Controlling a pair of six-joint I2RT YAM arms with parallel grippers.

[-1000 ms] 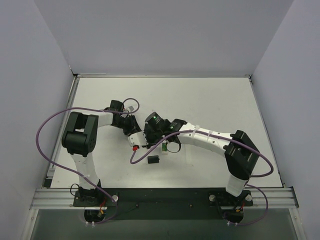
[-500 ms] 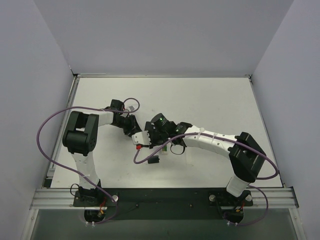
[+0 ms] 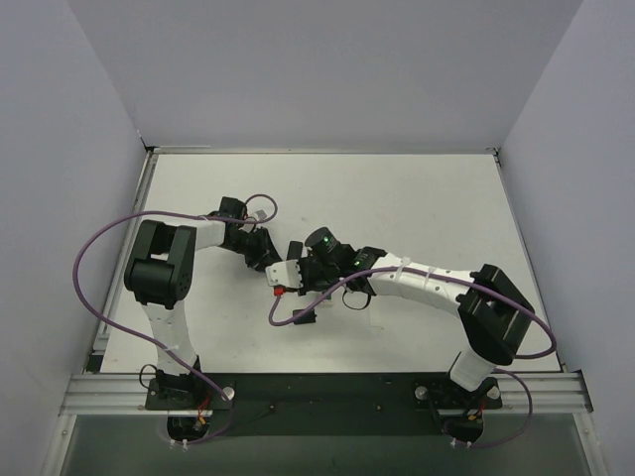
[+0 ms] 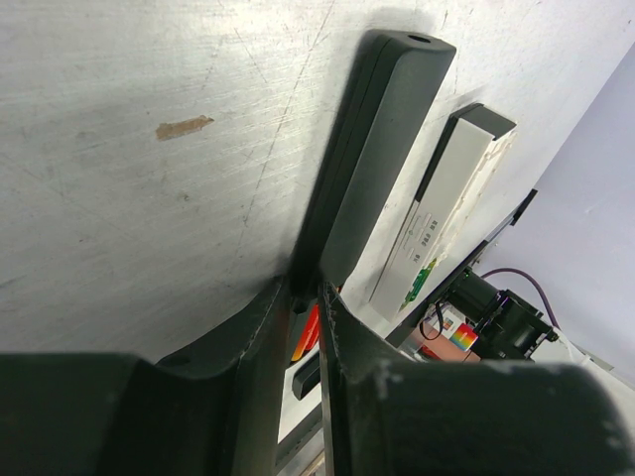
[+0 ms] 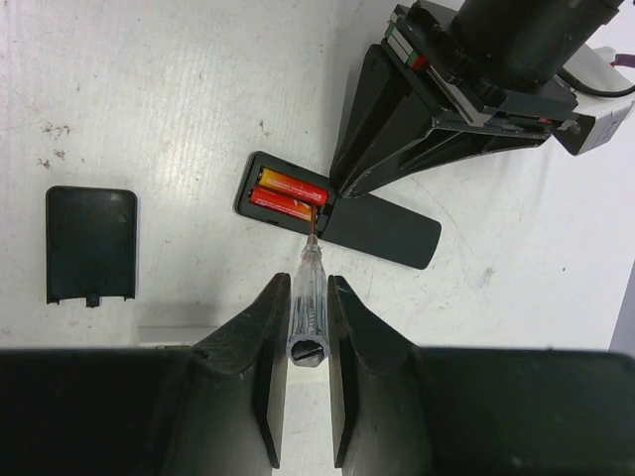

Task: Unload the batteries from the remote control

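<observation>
Batteries [image 5: 288, 193], 2 red, sit in the open black remote [image 5: 382, 228] near the bench [image 3: 417, 188] middle. Left end effector [image 5: 337, 186] pinches the remote's edge; right end effector [image 5: 308, 293] pinches a screwdriver [image 5: 310, 260], tip at the batteries. Overhead, arms [image 3: 427, 280] hide most of this.

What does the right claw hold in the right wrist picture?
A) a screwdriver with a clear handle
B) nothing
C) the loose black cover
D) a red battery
A: the right claw is shut on the screwdriver, whose tip points at the red batteries in the open remote.
</observation>
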